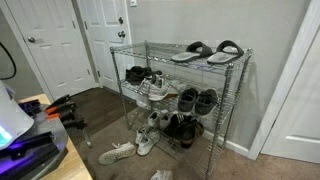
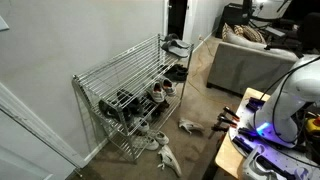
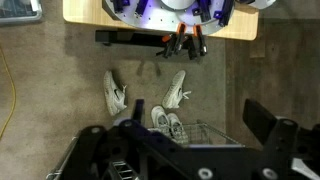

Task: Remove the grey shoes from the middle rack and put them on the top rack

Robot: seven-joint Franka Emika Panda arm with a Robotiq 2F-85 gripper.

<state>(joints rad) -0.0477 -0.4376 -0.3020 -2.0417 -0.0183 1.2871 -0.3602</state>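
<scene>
The grey shoes (image 1: pixel 153 90) (image 2: pixel 158 93) sit side by side on the middle rack (image 1: pixel 175 104) of the chrome wire shelf. The top rack (image 1: pixel 160 52) (image 2: pixel 125 62) carries a pair of grey-and-black slide sandals (image 1: pixel 208 51) at one end. My gripper (image 3: pixel 172 130) shows in the wrist view and the second exterior view, hanging high and looking down on the floor and a corner of the shelf (image 3: pixel 205 128). Its jaws are open wide with nothing between them. The middle rack is hidden in the wrist view.
Black shoes (image 1: pixel 134 73) and dark shoes (image 1: pixel 196 99) share the middle rack. Loose white sneakers (image 1: pixel 116 153) (image 3: pixel 114 93) (image 3: pixel 177 88) lie on the carpet in front, and a pale pair (image 3: pixel 166 123) rests by the shelf corner. The robot's table (image 3: pixel 90 12) stands opposite; a couch (image 2: pixel 250 60) beyond.
</scene>
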